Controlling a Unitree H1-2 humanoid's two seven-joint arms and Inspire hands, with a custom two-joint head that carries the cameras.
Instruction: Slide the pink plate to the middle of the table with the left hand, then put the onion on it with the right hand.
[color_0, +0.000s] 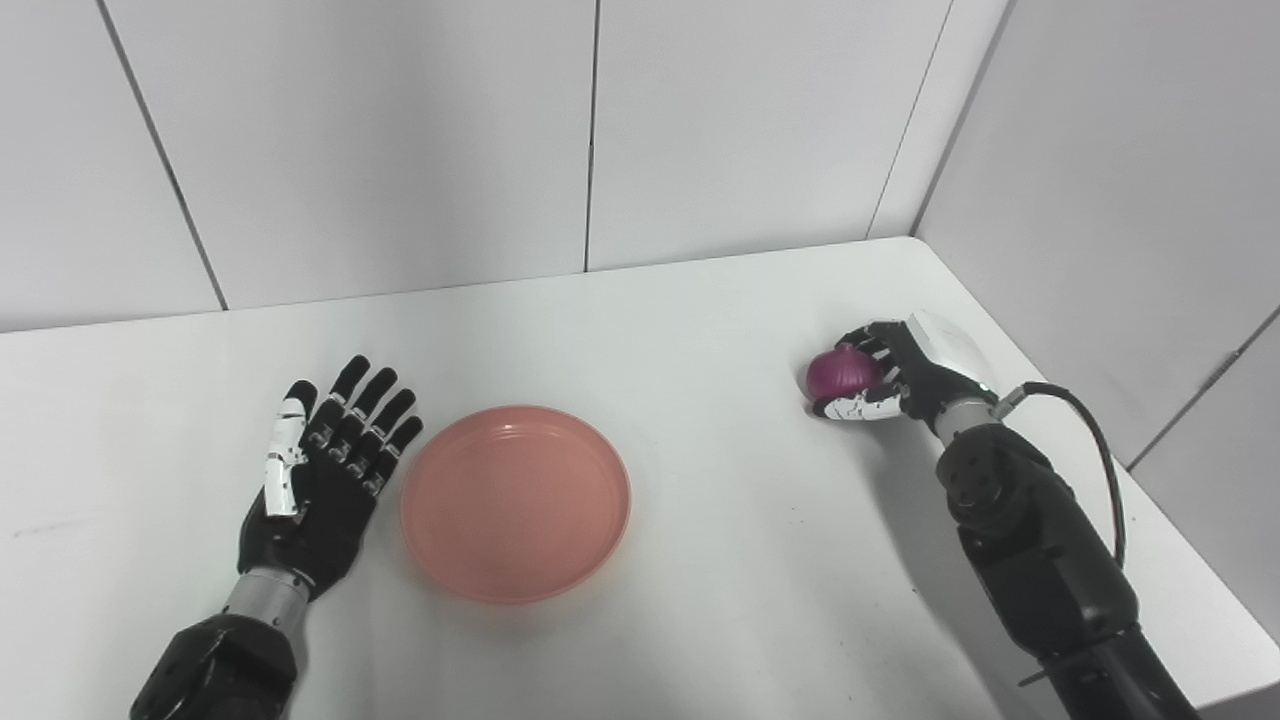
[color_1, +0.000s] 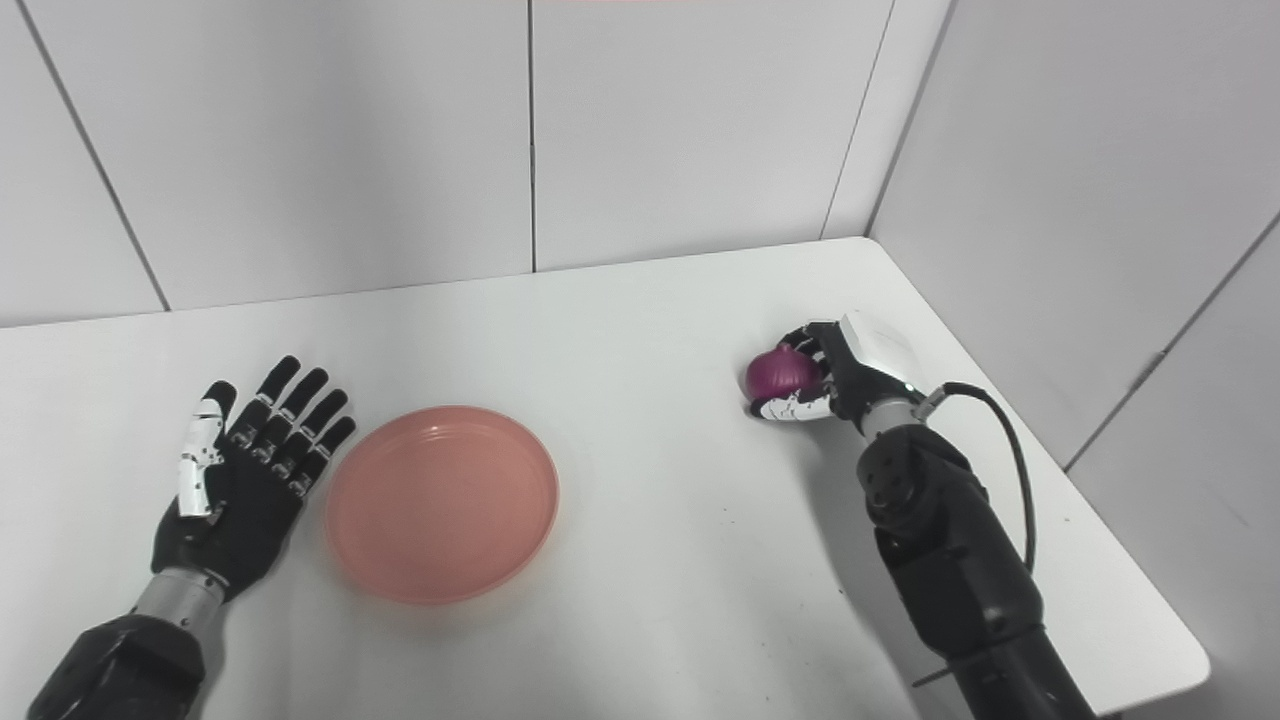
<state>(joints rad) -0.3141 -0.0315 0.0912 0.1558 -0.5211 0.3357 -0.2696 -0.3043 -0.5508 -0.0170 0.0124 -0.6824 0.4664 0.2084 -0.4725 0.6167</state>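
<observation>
Both arms come in from the near edge of the white table (color_0: 700, 320). On the left side, the left hand (color_0: 320, 470) lies flat with its palm up and fingers spread, holding nothing. The pink plate (color_0: 515, 500) sits just beside it, well clear of the near edge. Over by the right edge, the right hand (color_0: 895, 375) wraps around the purple onion (color_0: 842, 373), which seems to rest on the table.

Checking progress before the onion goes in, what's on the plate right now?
Nothing: the plate shows only its bare pink inside. The onion is off to the right, wrapped by the right hand. The open left hand lies beside the plate.
</observation>
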